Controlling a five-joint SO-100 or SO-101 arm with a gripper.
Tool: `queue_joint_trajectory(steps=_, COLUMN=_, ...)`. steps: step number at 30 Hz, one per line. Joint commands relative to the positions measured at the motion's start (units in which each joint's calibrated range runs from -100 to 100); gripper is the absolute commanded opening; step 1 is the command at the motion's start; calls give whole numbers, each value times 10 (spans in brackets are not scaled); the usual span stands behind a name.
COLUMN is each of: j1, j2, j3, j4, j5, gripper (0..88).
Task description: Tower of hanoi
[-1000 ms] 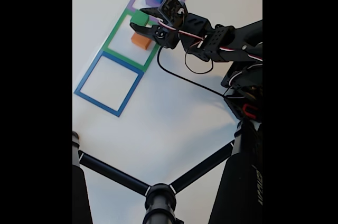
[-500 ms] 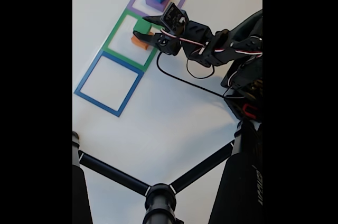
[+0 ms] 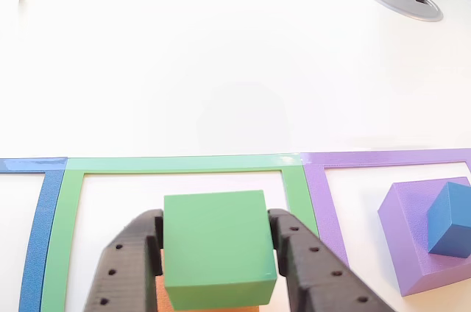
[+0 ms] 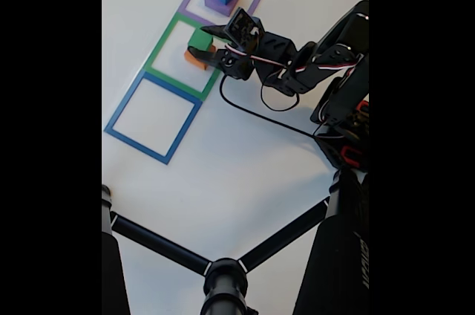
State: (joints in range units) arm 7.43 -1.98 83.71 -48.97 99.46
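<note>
White table [image 3: 221, 54]: green cube [image 3: 217, 246] between claw [image 3: 213, 253] fingers.

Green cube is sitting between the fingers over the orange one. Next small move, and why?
Probably keep the grip and line the green cube up while lowering it over the orange block. The green cube sits between both fingers, with the orange block directly beneath it, inside the green square. It doesn't look stacked yet, and contact between the two blocks can't be confirmed. The blue cube already rests on the purple block.
</note>
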Motion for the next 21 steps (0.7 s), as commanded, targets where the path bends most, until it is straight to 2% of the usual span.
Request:
queue_joint_trajectory(steps=1, j1=-13, j2=-1, j3=-17, j4=-15, j5=5, gripper=32)
queue_joint_trajectory(steps=14, j1=-13, j2=13, j3=-17, j4=-20, j5=5, gripper=40)
queue_joint_trajectory(steps=21, j1=-10, j2=21, j3=-17, j4=-25, j5=5, gripper=127)
